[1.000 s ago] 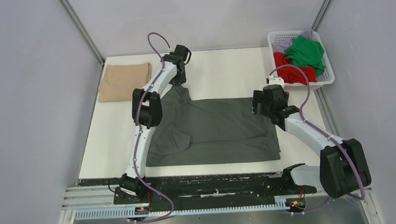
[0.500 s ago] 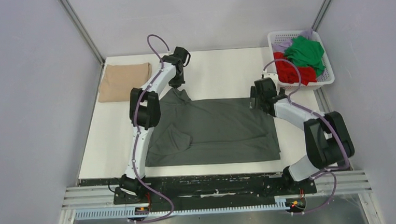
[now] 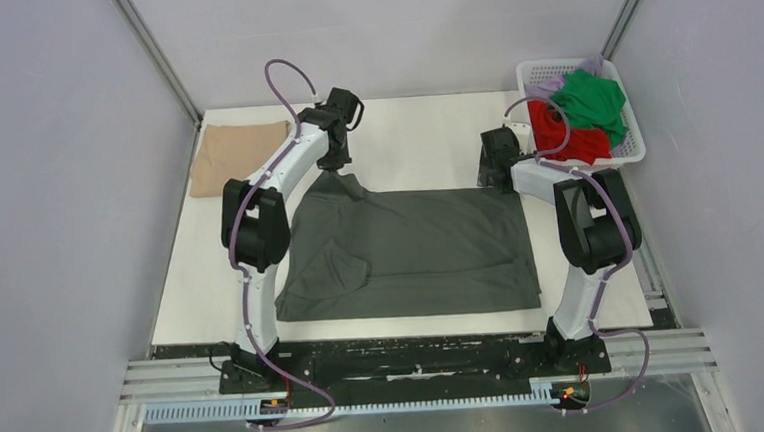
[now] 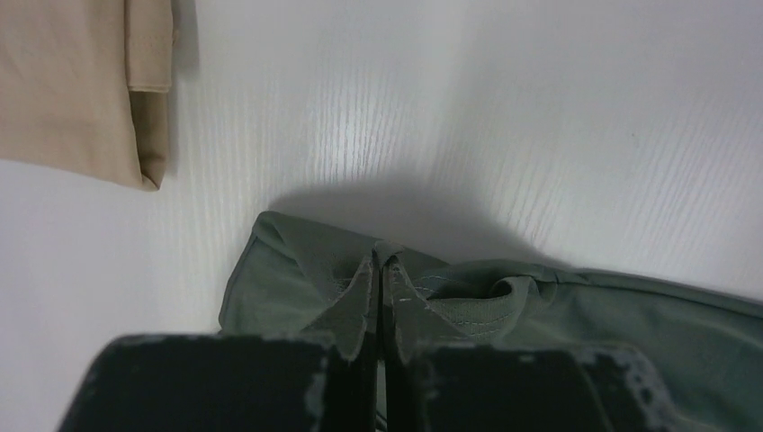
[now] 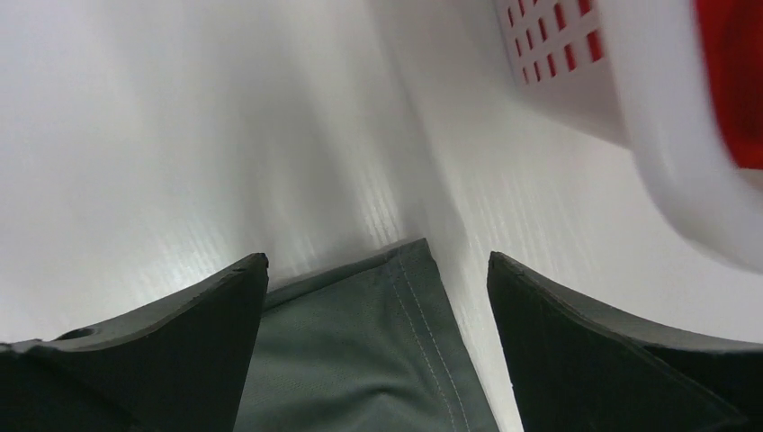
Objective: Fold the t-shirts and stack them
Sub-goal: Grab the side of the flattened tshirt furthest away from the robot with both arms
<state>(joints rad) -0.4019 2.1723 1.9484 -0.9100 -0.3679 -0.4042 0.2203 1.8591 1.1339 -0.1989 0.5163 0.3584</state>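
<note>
Soft and limp, likely sagging unless held by its corners, the grey t-shirt (image 3: 415,249) lies left of the basket (image 3: 610,164), the left tool (image 4: 378,297) clenched on the edge away from the basket, the right tool (image 5: 378,261) released astride the basket-side corner.

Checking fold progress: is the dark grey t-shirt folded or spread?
Partly folded: the dark grey t-shirt lies wide and flat across the white table.

This is a robotics lab cell, not a home. Plain grey wall panels (image 3: 56,196) on aluminium posts (image 3: 156,57) box in a white table (image 3: 423,133), and a slotted metal rail (image 3: 417,359) carries the arm bases and loose cabling. The only household things are a folded beige cloth on the left, a grey t-shirt (image 3: 430,243) reaching from the left gripper (image 3: 333,162) to the right gripper (image 3: 493,177), and a white basket (image 3: 547,63) of clothes just right of the right gripper.
</note>
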